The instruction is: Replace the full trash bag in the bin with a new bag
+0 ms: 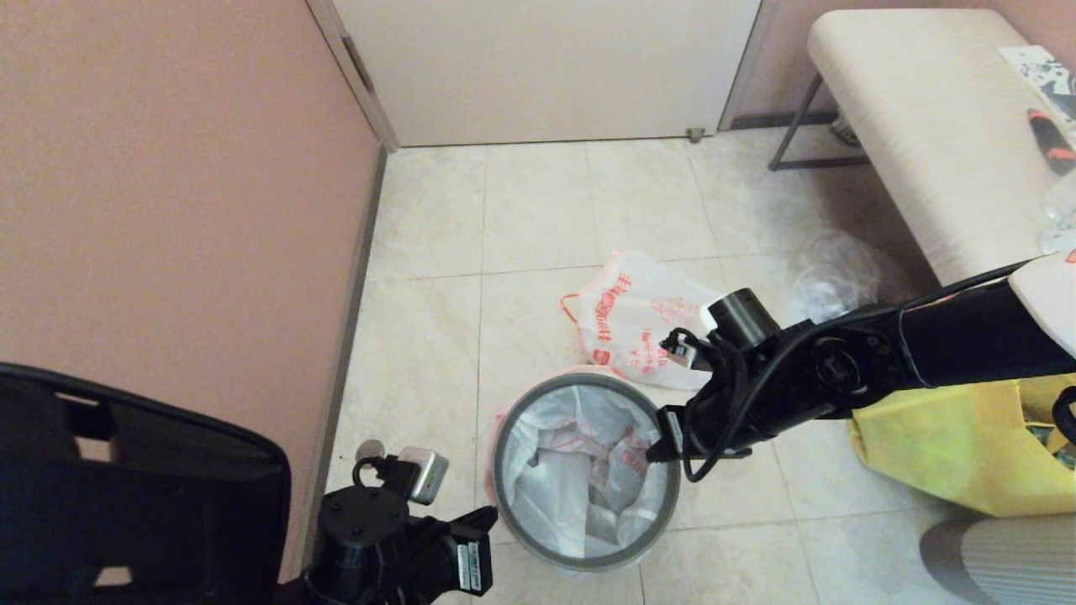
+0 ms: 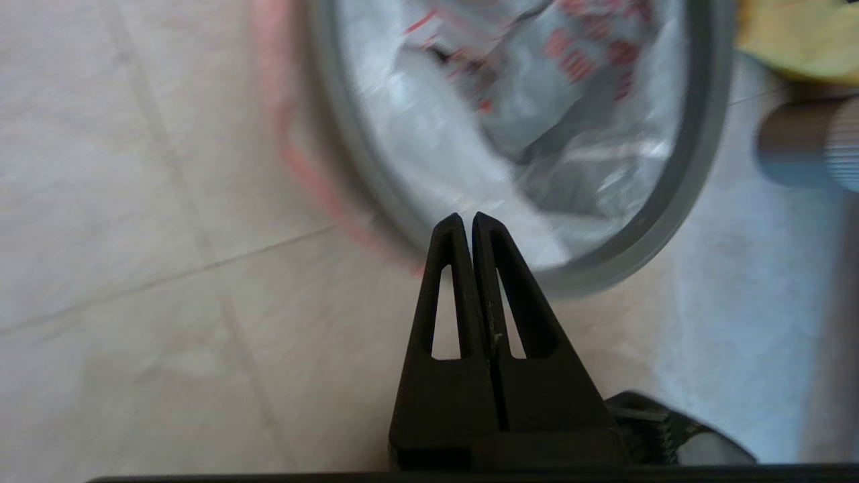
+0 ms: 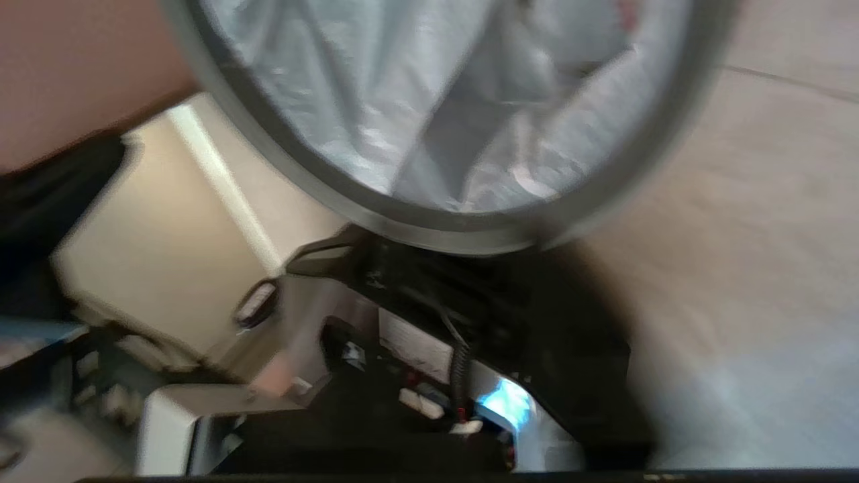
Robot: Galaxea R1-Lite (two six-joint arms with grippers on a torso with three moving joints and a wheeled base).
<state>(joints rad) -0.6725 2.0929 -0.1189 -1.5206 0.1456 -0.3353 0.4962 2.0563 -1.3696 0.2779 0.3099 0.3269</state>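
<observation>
The bin, its grey hoop (image 1: 588, 561) on top, stands on the tiled floor and is lined with the milky-white new bag (image 1: 546, 487), whose pink-orange edge hangs outside the hoop (image 2: 678, 201). Some red print shows on the folds inside. The full trash bag (image 1: 630, 323), white with red-orange print, lies on the floor just behind the bin. My left gripper (image 2: 466, 216) is shut and empty, its tips over the near-left rim (image 1: 490, 517). My right gripper (image 1: 657, 449) is at the bin's right rim. The right wrist view shows the hoop (image 3: 429, 231) and the lining (image 3: 349, 80).
A yellow fabric tote (image 1: 950, 445) sits right of the bin under my right arm. A padded bench (image 1: 925, 126) stands at the back right with a clear bag (image 1: 832, 273) beside it. A pink wall (image 1: 168, 210) and a black chair (image 1: 126, 487) close the left side.
</observation>
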